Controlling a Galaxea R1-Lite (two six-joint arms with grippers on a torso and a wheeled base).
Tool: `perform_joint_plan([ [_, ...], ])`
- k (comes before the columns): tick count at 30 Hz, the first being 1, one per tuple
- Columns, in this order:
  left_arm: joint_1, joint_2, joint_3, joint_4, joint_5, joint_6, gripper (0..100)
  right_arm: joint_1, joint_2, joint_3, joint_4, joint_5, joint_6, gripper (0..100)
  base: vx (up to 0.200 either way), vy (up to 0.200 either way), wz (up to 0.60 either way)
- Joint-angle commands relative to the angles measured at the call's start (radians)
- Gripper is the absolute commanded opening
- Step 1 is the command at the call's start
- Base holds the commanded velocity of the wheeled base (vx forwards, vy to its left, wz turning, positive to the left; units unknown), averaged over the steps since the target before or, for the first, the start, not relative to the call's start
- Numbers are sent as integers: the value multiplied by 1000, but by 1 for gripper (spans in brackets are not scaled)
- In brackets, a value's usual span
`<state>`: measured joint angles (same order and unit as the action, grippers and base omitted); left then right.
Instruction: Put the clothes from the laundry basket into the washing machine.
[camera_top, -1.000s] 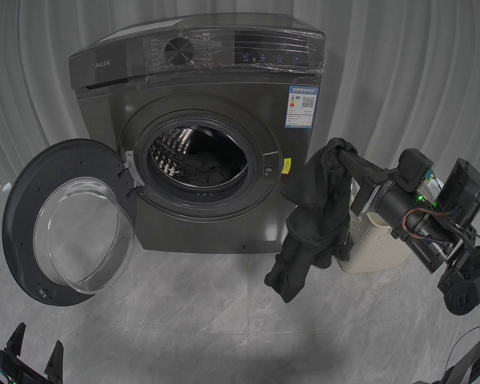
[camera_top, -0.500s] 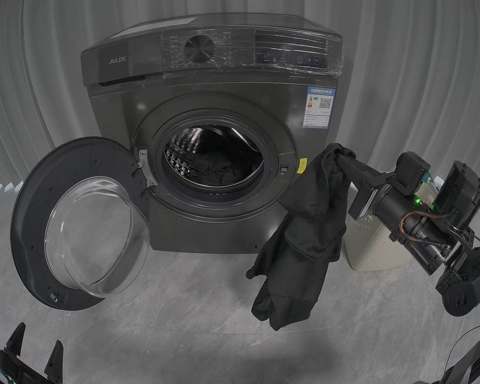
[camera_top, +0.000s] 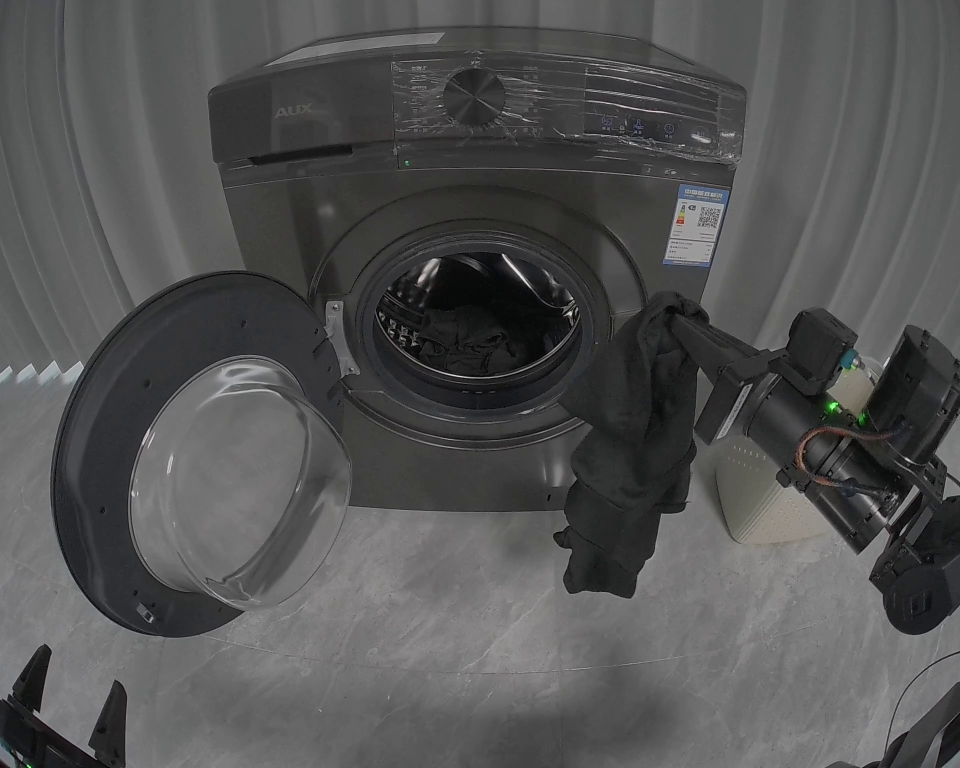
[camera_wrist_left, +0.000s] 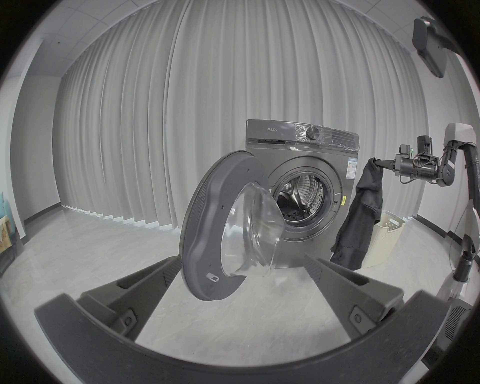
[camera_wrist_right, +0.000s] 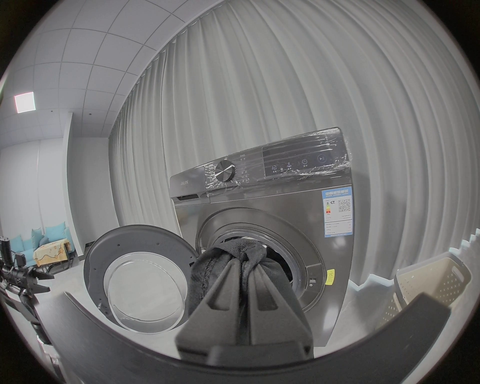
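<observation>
Head view: black garment (camera_top: 630, 440) pinched by its top in closed right fingers (camera_top: 705, 338), hanging lengthwise straight down, just right of washing machine (camera_top: 300, 200) mouth, over grey floor (camera_top: 450, 620); laundry basket (camera_top: 760, 495) behind.
Left wrist view: left fingers (camera_wrist_left: 350, 290) spread wide, held low.
Right wrist view: garment bunched between fingers; pleated curtain (camera_wrist_right: 300, 75) behind.

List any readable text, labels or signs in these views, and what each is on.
Grey front-loading washing machine, upper panel: short brand mark, faint, left unquoted.
Blue-headed white label on its front: print too small to read.
Small yellow sticker beside the door opening: too small.
Film-wrapped control panel: symbols only, unreadable.
</observation>
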<state>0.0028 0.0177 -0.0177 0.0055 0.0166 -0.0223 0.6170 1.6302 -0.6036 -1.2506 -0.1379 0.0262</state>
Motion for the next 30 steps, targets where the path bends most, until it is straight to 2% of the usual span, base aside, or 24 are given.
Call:
perform_joint_plan([
  [1, 0, -18, 16, -1, -1, 5, 100, 6, 2, 2, -1, -3, 0, 0, 0, 0, 0],
  [4, 0, -18, 16, -1, -1, 21, 100, 13, 2, -1, 0, -6, 0, 0, 0, 0, 0],
  [21, 0, -18, 16, -1, -3, 19, 100, 15, 14, 13, -1, -5, 3, 0, 0, 0, 0],
  [26, 0, -18, 16, -1, -3, 19, 100, 24, 33, -10, 4, -5, 1, 0, 0, 0, 0],
  [27, 2, -18, 18, -1, -1, 10, 100, 26, 53, -28, 11, -8, 1, 0, 0, 0, 0],
  [30, 2, -18, 16, -1, -7, 28, 100, 41, 91, -54, 13, -11, 1, 0, 0, 0, 0],
])
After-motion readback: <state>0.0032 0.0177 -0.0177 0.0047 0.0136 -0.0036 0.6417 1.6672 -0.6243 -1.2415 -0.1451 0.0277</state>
